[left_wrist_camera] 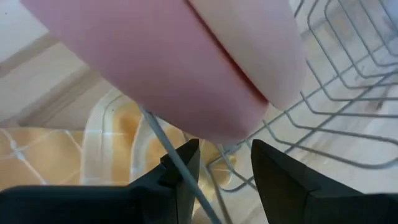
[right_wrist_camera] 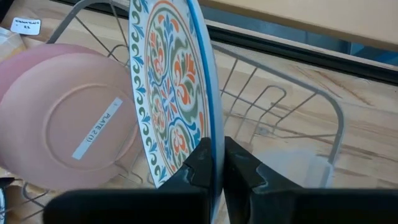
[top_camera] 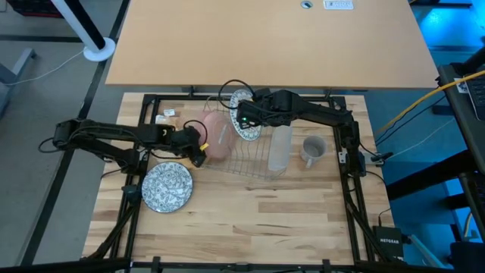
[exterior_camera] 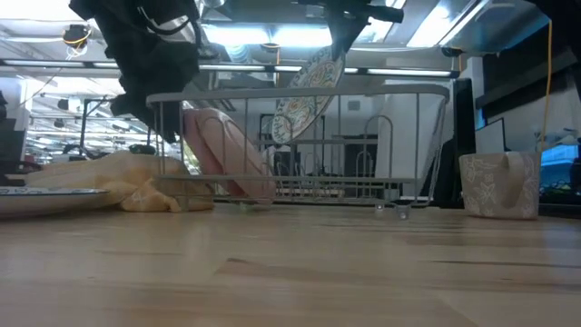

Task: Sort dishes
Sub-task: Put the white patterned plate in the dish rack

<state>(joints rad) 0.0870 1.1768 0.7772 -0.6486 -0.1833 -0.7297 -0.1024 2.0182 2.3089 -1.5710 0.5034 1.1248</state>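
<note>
Right end effector (right_wrist_camera: 217,163): squeezing the patterned plate (right_wrist_camera: 171,87) over the rack (top_camera: 250,155), frame center.
Left end effector (left_wrist_camera: 224,168): fingers apart beside pink plates (top_camera: 216,136).

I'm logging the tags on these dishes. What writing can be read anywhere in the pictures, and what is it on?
"PLATE (2 (1)": white sticker on the underside of the pink plate; the bracketed part is hard to make out.
"NETGEAR": black box at the table's corner.
White tag on the table beyond the rack: too small to read.
White label on the far tabletop: too small to read.
</note>
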